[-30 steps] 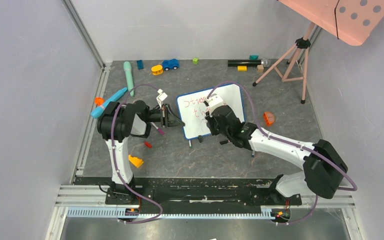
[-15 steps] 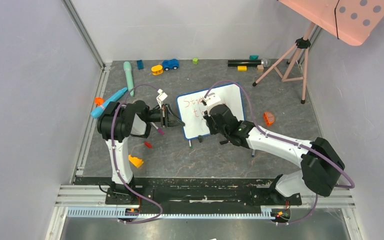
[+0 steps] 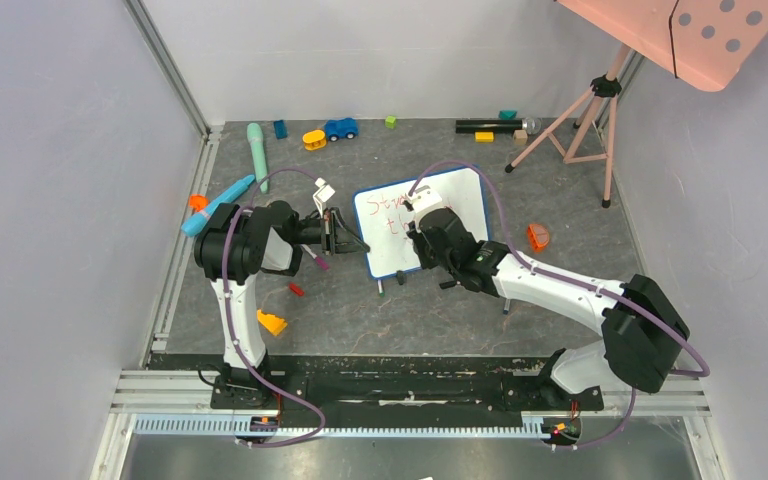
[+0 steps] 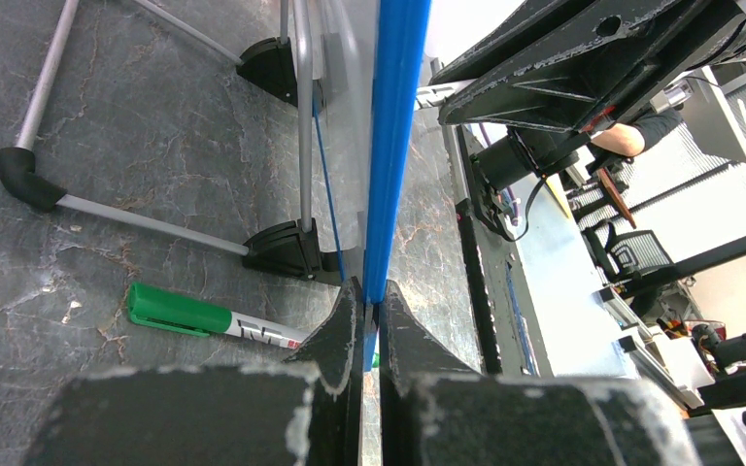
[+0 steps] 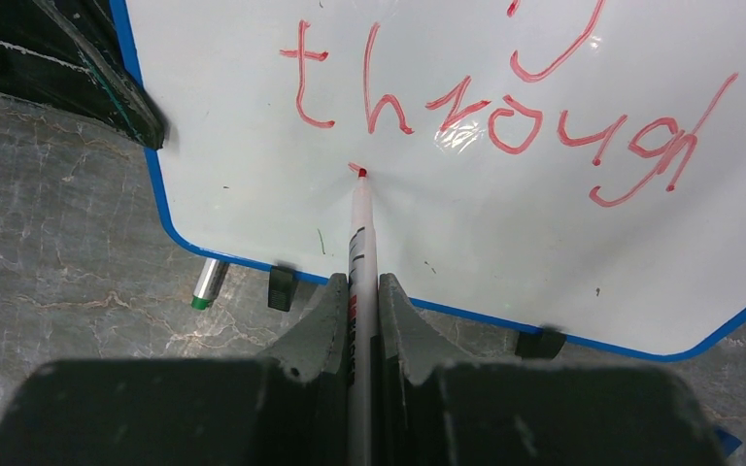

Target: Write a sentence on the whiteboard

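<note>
The whiteboard (image 3: 388, 256) stands tilted on small black feet at the middle of the floor, its blue frame (image 4: 395, 146) edge-on in the left wrist view. My left gripper (image 4: 369, 291) is shut on that frame at the board's left edge (image 3: 363, 246). My right gripper (image 5: 360, 286) is shut on a red marker (image 5: 359, 238), and the marker's tip touches the white surface (image 5: 505, 233) below the word "through". The sentence (image 5: 505, 121) shows as red handwriting, two lines of it visible from the top (image 3: 390, 207). The right gripper (image 3: 413, 220) hangs over the board's middle.
A green-capped marker (image 4: 204, 317) lies on the floor under the board's lower edge. A pink tripod (image 3: 580, 120) with a dotted pink panel (image 3: 700, 30) stands at the back right. Toys line the back: a blue car (image 3: 340, 128) and a teal cylinder (image 3: 257, 150). An orange piece (image 3: 537, 236) lies right of the board.
My right arm has shifted slightly left over the board with the marker. The left arm and the board have stayed where they were.
</note>
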